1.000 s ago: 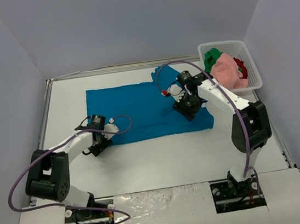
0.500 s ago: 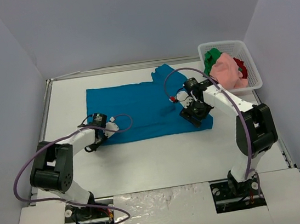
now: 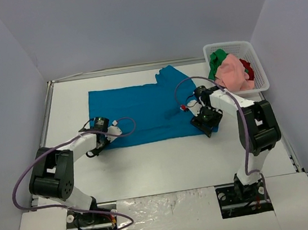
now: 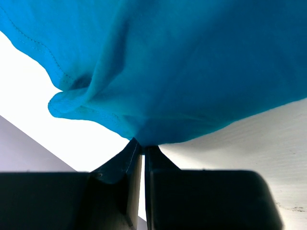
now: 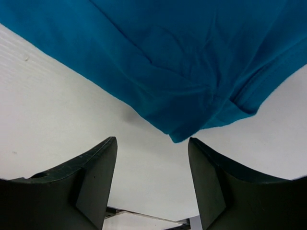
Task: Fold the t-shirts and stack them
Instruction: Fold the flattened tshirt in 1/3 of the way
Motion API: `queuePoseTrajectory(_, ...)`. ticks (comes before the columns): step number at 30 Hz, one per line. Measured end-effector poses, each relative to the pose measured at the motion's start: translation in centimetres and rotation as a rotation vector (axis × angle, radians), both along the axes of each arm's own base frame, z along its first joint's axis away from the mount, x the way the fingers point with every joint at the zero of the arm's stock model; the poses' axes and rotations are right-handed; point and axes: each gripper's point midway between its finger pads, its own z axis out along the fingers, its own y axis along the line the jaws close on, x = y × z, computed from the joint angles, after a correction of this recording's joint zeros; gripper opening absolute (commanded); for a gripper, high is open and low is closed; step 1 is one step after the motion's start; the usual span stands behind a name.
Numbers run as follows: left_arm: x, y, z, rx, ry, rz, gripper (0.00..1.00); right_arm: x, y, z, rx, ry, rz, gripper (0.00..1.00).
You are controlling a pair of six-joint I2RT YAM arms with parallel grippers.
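Shirts lie in two places. The teal-blue t-shirt (image 3: 136, 109) is spread flat on the white table (image 3: 165, 159), with one sleeve reaching toward the far edge. The left fingers (image 4: 120, 177) are clamped on its near left corner, where the cloth bunches just above their tips. The right fingers (image 5: 96, 167) stand wide apart over the near right corner, holding nothing. At the far right, a white mesh basket (image 3: 260, 72) holds the pink t-shirt (image 3: 232, 73), green t-shirt (image 3: 217, 59) and red t-shirt (image 3: 248, 68) in a heap.
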Motion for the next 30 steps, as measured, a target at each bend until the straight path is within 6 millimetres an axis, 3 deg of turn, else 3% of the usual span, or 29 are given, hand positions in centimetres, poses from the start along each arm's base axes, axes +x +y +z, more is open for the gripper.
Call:
queuePoseTrajectory(7,-0.1,0.0,0.0,-0.003,0.001,0.000,0.02,-0.1,-1.2,-2.6,-0.009,0.061,-0.027,0.55)
queuePoseTrajectory(12,-0.4,0.1,0.0,-0.002,0.001,-0.001,0.02,0.4,-2.3,-2.9,-0.009,0.055,-0.045,0.24)
queuePoseTrajectory(13,-0.5,0.1,0.0,-0.002,0.002,-0.001,0.02,0.5,-2.4,-2.9,-0.009,0.051,-0.048,0.10)
queuePoseTrajectory(14,-0.5,0.1,0.0,-0.002,0.003,-0.001,0.02,0.6,-2.6,-2.9,-0.010,0.047,-0.045,0.03)
queuePoseTrajectory(15,-0.5,0.1,0.0,-0.002,0.003,-0.001,0.02,0.7,-2.7,-2.9,-0.010,0.045,-0.048,0.00)
queuePoseTrajectory(23,-0.8,0.4,0.9,0.007,-0.006,-0.001,0.02,-0.2,-2.8,-2.2,0.001,0.038,-0.053,0.00)
queuePoseTrajectory(30,0.1,1.2,4.4,0.023,-0.067,0.005,0.03,0.6,-2.6,2.0,0.023,-0.047,-0.047,0.00)
